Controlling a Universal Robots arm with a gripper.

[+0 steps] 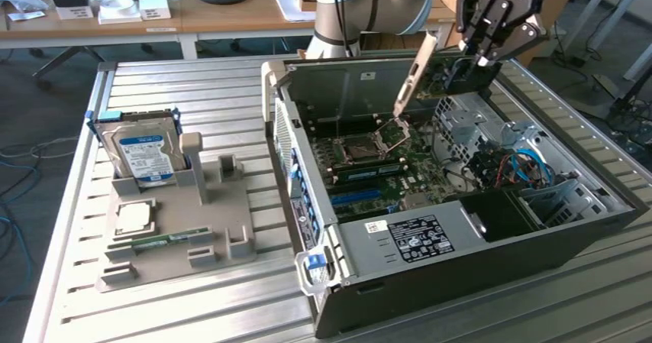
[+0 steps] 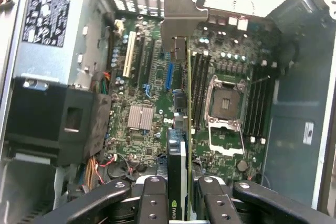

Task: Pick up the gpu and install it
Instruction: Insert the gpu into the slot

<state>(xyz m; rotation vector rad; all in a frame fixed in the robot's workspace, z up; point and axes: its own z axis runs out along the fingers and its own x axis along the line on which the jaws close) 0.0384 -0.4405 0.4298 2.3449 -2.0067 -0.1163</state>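
My gripper point(image 1: 472, 69) hangs over the far side of the open computer case point(image 1: 448, 282) and is shut on the gpu point(image 1: 436, 79). The card is held on edge, its silver end bracket point(image 1: 411, 79) pointing down toward the motherboard point(image 1: 382, 167), above it and not touching. In the wrist view the gpu point(image 2: 187, 129) shows edge-on between the fingers point(image 2: 153, 203), with its black cooler point(image 2: 176, 182) on one face and its bracket point(image 2: 178, 24) at the far end. It hovers beside the CPU socket point(image 2: 223, 103), above the board.
A grey parts holder point(image 1: 173, 221) on the slatted table at the exterior view's left carries a blue-labelled hard drive point(image 1: 143, 152) and a small memory stick point(image 1: 163, 241). Inside the case are a power supply point(image 1: 417, 236), drive cages and cables point(image 1: 509, 167). A desk stands behind.
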